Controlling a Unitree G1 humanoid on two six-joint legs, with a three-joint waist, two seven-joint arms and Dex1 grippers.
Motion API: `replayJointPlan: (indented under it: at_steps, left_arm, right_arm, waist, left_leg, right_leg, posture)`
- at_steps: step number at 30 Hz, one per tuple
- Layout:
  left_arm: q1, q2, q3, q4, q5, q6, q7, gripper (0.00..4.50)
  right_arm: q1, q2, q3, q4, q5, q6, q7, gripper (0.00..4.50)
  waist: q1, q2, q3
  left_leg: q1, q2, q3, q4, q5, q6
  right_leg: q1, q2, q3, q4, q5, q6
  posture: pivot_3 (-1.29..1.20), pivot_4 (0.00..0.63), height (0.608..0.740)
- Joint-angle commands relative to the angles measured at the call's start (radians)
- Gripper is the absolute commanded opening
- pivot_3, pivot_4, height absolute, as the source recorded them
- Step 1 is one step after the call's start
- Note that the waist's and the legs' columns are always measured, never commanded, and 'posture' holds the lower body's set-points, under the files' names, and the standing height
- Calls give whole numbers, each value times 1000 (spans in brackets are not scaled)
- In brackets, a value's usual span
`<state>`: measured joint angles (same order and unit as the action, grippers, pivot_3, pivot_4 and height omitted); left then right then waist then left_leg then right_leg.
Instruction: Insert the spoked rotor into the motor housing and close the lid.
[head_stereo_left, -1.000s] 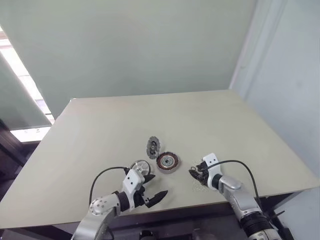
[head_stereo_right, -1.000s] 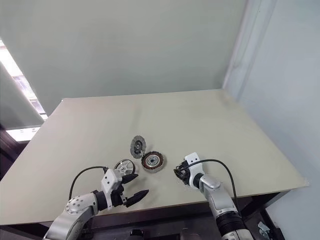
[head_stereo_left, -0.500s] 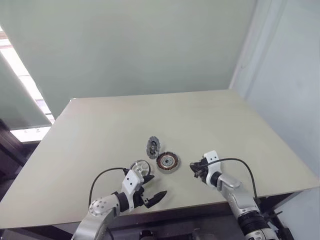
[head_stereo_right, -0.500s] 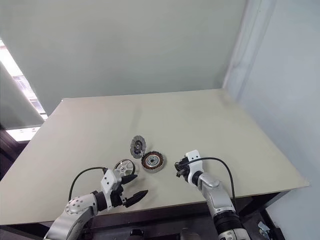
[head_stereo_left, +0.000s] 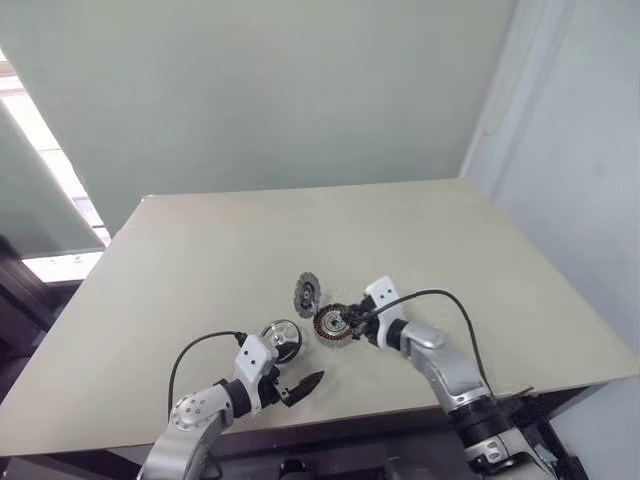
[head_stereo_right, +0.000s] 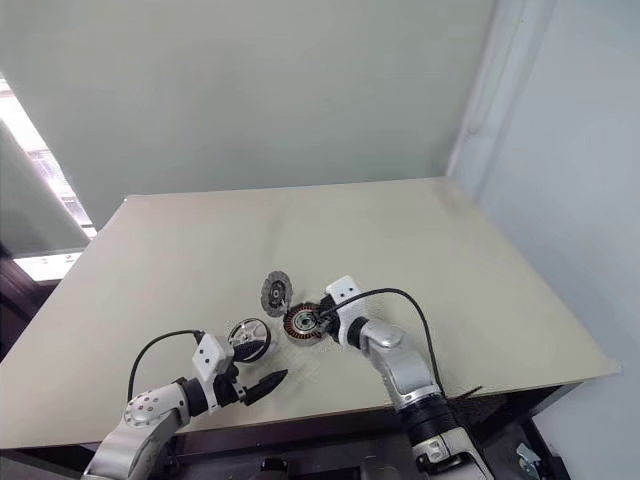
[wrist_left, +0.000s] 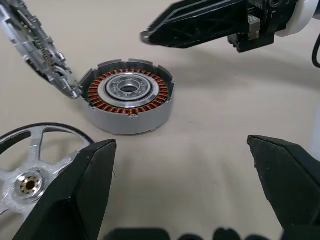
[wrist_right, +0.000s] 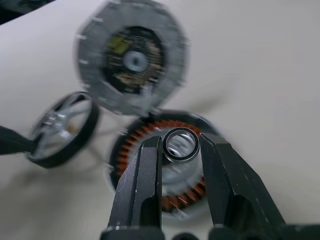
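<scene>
- The housing is seen at lower centre of the head view, open on the desk, its copper windings and silvery centre exposed; nothing has been set into it.
- The rotor lies tilted just left of and below the housing, untouched; insertion is judged still to be done.
- The lid is propped tilted just above and left of the housing, its edge against the housing rim; closing is left.
- A small ring is grasped between the fingers of the right gripper, held over the housing centre.
- The left gripper is spread wide, empty, near the rotor.
- Against the earlier frame, the right gripper is found carried leftward from bare desk to the housing; the parts are unmoved.
</scene>
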<state>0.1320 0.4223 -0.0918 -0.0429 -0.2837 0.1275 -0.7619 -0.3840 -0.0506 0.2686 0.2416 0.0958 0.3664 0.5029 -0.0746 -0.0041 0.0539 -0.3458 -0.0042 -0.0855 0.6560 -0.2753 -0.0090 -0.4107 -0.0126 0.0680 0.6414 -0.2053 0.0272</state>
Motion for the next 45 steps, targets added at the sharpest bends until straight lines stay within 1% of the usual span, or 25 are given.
replayJointPlan:
  at_steps: [1,30,45]
  left_arm:
    - [-16,-2,26,-10,-1,-27,6,4500]
    - [-3,10,38,-27,0,-32,21,4500]
    - [-8,12,35,-29,3,-29,20,4500]
  right_arm:
    - [-42,18,11,13,-16,-8,-5,805]
    - [-129,76,-14,287,-54,-119,-48,805]
    - [-138,85,-22,317,-62,-124,-33,805]
  waist:
    - [0,0,0]
    - [-1,1,0]
    - [-2,1,1]
  left_leg:
    - [0,0,0,0,0,0]
    - [0,0,0,-1,0,0]
    - [0,0,-1,-1,0,0]
  right_leg:
    - [0,0,0,0,0,0]
    - [0,0,0,0,0,0]
    - [0,0,0,0,0,0]
  posture:
    - [0,0,740]
    - [0,0,740]
    - [0,0,740]
